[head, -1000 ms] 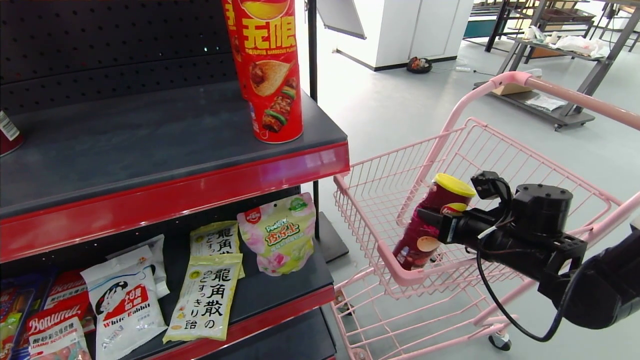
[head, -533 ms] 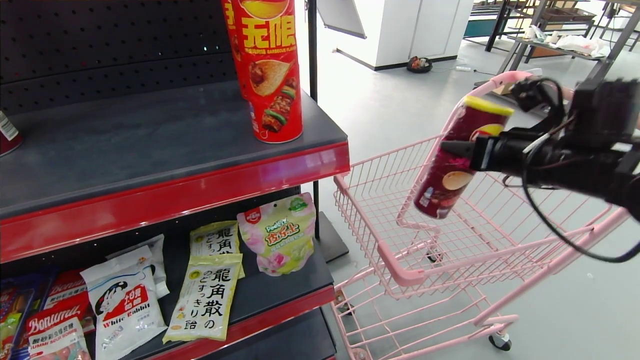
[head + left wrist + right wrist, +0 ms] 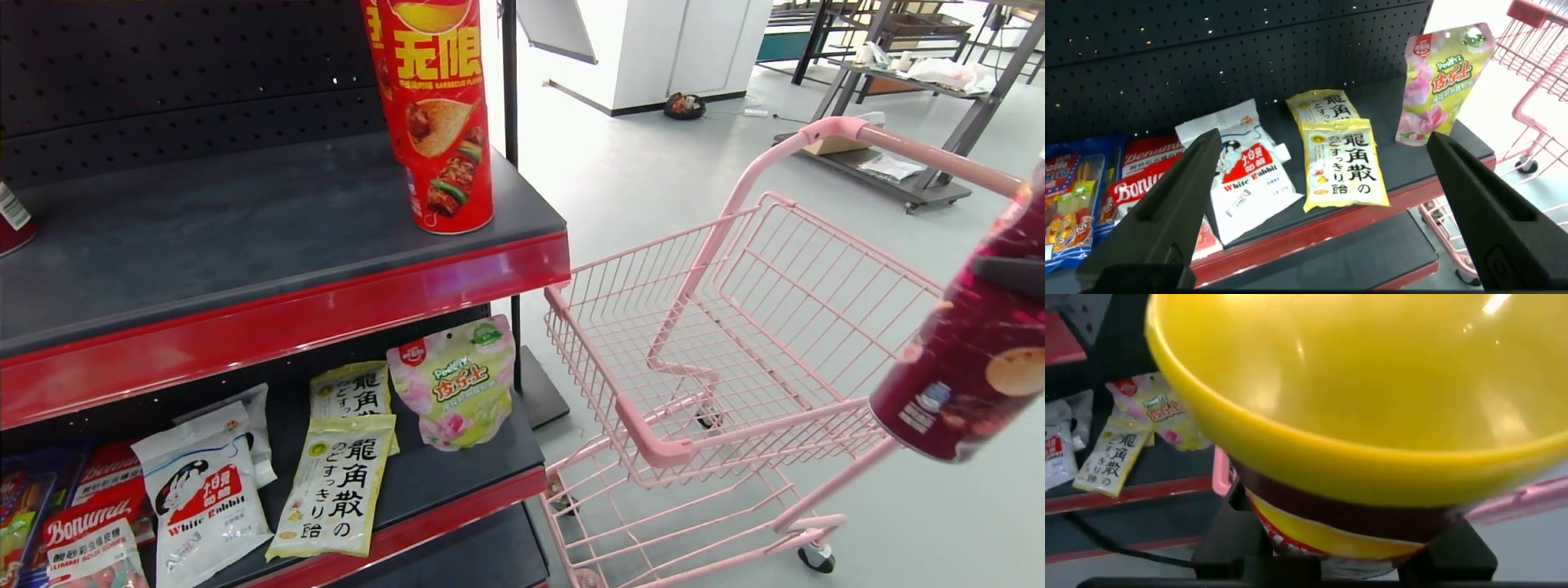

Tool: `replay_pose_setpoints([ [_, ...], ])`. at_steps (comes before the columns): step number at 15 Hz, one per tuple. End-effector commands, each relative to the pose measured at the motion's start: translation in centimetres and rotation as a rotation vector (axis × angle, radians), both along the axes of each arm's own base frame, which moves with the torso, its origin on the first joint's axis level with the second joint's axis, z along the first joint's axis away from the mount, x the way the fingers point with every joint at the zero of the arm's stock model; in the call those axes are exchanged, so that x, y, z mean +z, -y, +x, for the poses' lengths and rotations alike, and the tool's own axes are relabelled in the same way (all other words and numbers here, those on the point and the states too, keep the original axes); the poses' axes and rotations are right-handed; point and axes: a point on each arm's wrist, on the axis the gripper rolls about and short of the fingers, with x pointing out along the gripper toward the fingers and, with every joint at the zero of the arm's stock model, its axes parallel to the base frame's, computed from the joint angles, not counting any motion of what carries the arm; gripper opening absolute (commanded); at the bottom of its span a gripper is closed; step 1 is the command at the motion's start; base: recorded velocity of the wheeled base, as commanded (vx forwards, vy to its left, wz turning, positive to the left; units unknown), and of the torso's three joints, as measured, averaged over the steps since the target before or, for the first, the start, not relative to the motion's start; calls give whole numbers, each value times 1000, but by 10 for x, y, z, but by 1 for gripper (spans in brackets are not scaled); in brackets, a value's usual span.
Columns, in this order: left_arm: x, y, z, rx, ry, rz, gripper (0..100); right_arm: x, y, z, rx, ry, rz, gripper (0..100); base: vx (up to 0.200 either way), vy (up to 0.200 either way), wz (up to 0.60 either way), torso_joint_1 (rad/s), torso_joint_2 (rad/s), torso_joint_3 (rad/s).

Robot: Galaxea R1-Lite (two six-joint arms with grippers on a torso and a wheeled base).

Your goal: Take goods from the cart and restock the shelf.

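Head view, cart: I take the pink cart as my reference; its wire basket faces me, handle at the far end.
Head view, chip can: the maroon chip can hangs lifted out of the cart, off the cart's right side. It is tilted, with its base lower and nearer the cart.
Head view, right gripper: the right gripper shows as one dark finger pressed across the can's wall, coming in from the side away from the cart.
Head view, shelf: the shelf stands just left of the cart, its red-edged corner near the cart's front rim.
Head view, red can: a tall red can stands upright on the upper board, at the end nearest the cart.
Head view, snack bags: flat snack bags lie on the lower board, left of the cart.
Left wrist view, left gripper: the left gripper has its two dark fingers spread wide with nothing between them. It faces the lower board, well left of the cart.
Left wrist view, pouch: a green-and-pink pouch leans upright at the board's end nearest the cart. Yellow bags and a white bag lie farther from the cart.
Right wrist view, lid: the can's yellow lid sits close to the lens.
Right wrist view, grip: the dark fingers clamp the can just below the lid, with the cart's pink bars behind.
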Motion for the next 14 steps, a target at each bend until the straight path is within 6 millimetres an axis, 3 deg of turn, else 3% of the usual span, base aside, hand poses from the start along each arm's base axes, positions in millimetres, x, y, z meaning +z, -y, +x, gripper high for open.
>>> replay_pose_setpoints([
  [1,0,0,0,1,-1,1,100,-23,15,-60,-46,73,-28,0,0,0,0,0,0,0],
  [4,0,0,0,1,-1,1,100,-45,21,-71,-114,70,-139,0,-200,0,0,6,4,1],
  [7,0,0,0,1,-1,1,100,-45,22,-74,-135,83,-146,0,-200,0,0,-4,-2,9],
  [11,0,0,0,1,-1,0,100,-45,23,-76,-142,91,-148,0,0,0,0,0,0,0],
  [14,0,0,0,1,-1,0,100,-44,23,-77,-142,95,-152,0,0,0,0,79,-308,-242],
])
